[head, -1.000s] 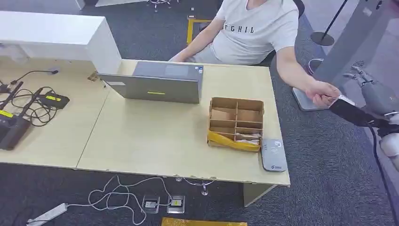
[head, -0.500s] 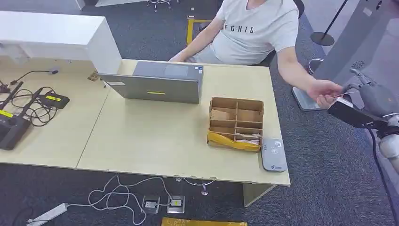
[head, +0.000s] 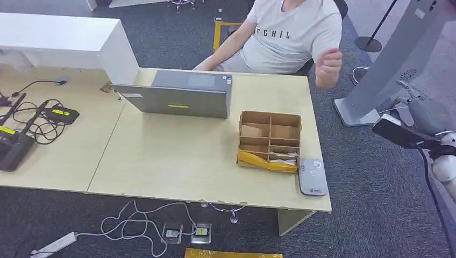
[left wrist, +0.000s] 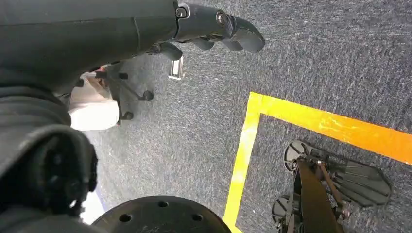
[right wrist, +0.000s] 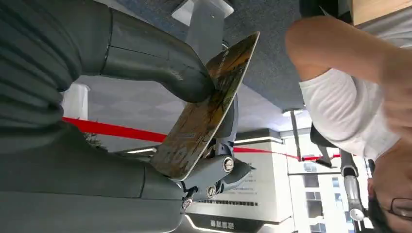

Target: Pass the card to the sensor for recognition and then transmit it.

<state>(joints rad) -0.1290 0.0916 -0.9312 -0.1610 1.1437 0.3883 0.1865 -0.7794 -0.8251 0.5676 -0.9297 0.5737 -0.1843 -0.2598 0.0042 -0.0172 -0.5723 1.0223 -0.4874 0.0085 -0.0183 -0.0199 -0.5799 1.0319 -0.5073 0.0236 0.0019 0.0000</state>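
Right hand [right wrist: 194, 97] gripping dark patterned flat card [right wrist: 209, 107] between thumb and fingers, off table's right side, well apart from grey flat card sensor [head: 312, 176] lying at table [head: 177, 156] corner. Left hand [left wrist: 214, 29] hanging above carpet, fingers extended open, holding nothing.

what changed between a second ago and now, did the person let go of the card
Yes. The person's hand, which was at the right hand a second ago, has pulled back up toward the chest and let go. The card now sits pinched in the right hand's fingers. The laptop, cardboard box and grey sensor on the table have not moved.
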